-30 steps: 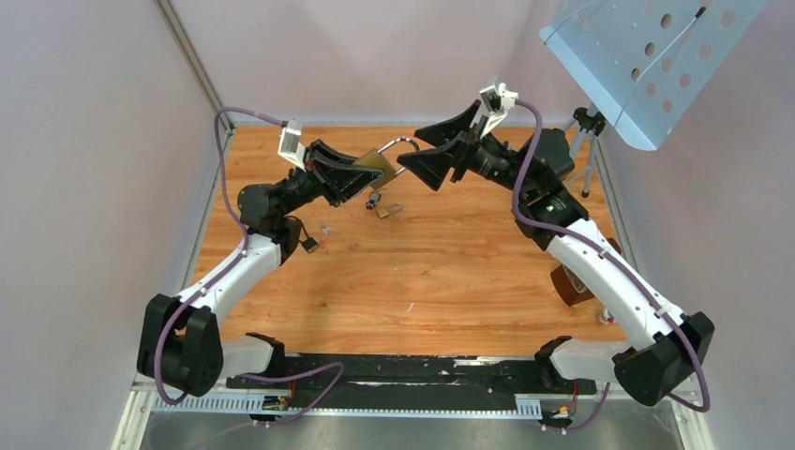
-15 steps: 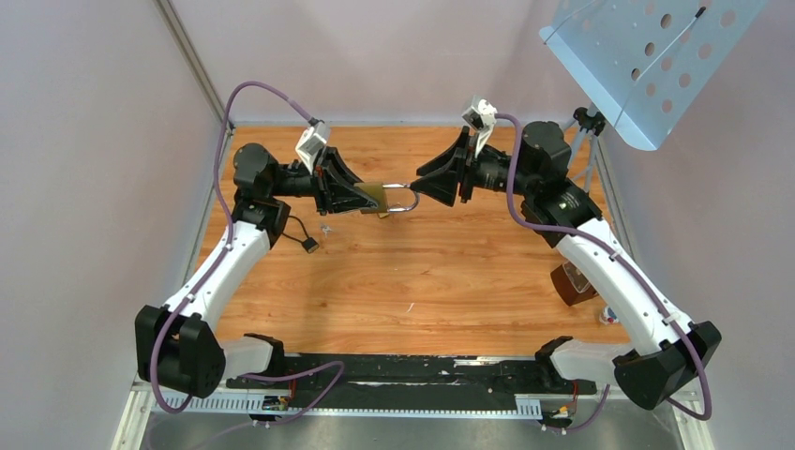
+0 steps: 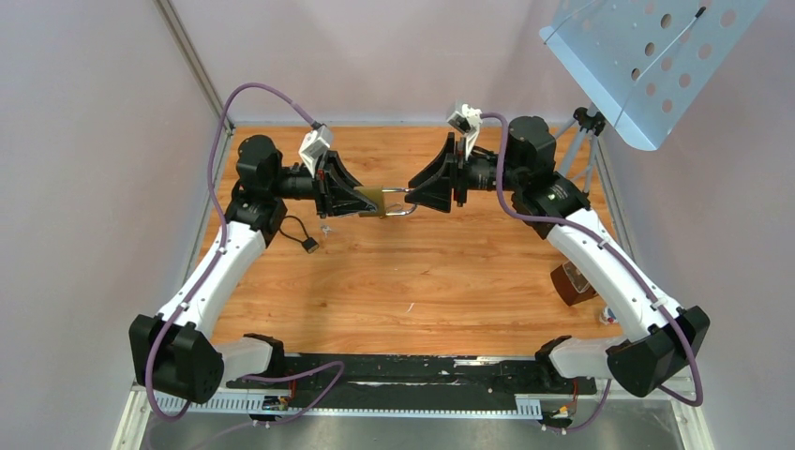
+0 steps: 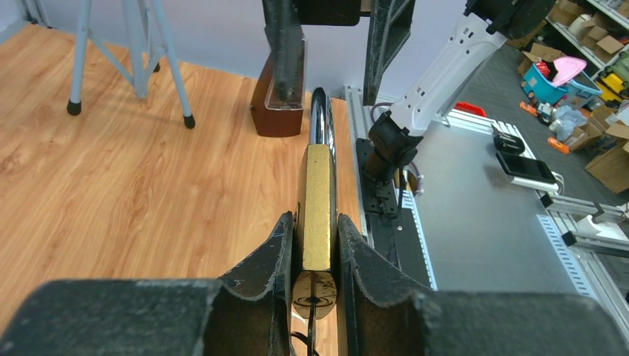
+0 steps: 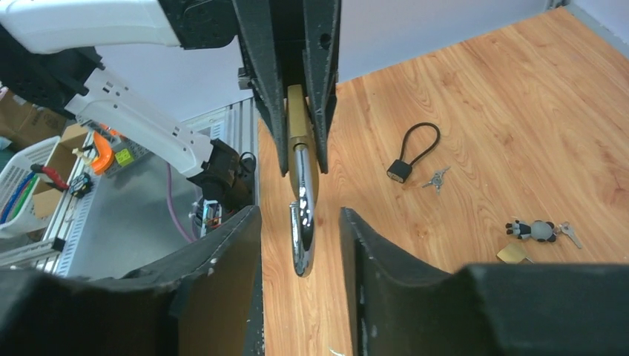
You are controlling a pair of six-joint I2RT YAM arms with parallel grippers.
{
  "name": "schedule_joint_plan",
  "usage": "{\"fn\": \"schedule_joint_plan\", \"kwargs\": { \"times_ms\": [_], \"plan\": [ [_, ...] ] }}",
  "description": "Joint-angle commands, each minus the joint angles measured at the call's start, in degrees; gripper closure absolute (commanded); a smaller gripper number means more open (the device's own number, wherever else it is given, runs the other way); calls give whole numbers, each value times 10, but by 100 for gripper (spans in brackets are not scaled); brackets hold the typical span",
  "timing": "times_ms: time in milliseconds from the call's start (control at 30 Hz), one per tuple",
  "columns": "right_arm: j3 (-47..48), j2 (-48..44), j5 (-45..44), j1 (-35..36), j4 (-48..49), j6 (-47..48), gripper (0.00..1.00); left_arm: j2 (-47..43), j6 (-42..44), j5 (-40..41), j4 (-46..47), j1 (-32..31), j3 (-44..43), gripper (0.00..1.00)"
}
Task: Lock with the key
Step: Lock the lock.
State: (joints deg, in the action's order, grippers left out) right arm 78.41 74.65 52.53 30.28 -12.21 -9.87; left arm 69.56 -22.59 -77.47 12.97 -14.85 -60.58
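A brass padlock (image 3: 375, 200) is held level above the table, and my left gripper (image 3: 368, 202) is shut on its body (image 4: 317, 193). Its steel shackle (image 5: 303, 222) points at my right gripper (image 5: 300, 212). That gripper is open, a finger on each side of the shackle tip with a gap on both sides. In the left wrist view a thin dark thing hangs from the keyhole (image 4: 317, 293); I cannot tell whether it is a key. Loose keys (image 5: 438, 178) lie on the table next to a small black cable lock (image 5: 400, 169).
A panda keychain with a key (image 5: 532, 231) and a small brass lock (image 5: 513, 254) lie on the wood. A brown block (image 3: 572, 281) stands at the table's right edge. A tripod (image 3: 586, 127) carries a perforated metal panel (image 3: 647, 56) at the back right.
The left arm swung the padlock down and level, shackle toward the right gripper. The right gripper moved in over the shackle tip and its jaws narrowed from wide open.
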Motion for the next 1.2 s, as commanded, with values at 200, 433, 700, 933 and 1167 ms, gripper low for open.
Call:
{"fn": "schedule_joint_plan", "kwargs": {
  "times_ms": [200,433,700,933,1167],
  "plan": [
    [17,21,40,6,3,27,59,-17,14,12,21,3,-49,100],
    [12,21,36,8,2,41,79,-16,11,12,23,3,-51,100],
    [1,22,-34,39,31,65,100,-5,-49,-22,59,2,-50,100],
    [-46,5,-157,76,114,79,100,1,-103,-48,103,2,-44,100],
    [-55,9,-153,109,171,59,100,8,-110,-28,124,-7,-39,100]
  ]
}}
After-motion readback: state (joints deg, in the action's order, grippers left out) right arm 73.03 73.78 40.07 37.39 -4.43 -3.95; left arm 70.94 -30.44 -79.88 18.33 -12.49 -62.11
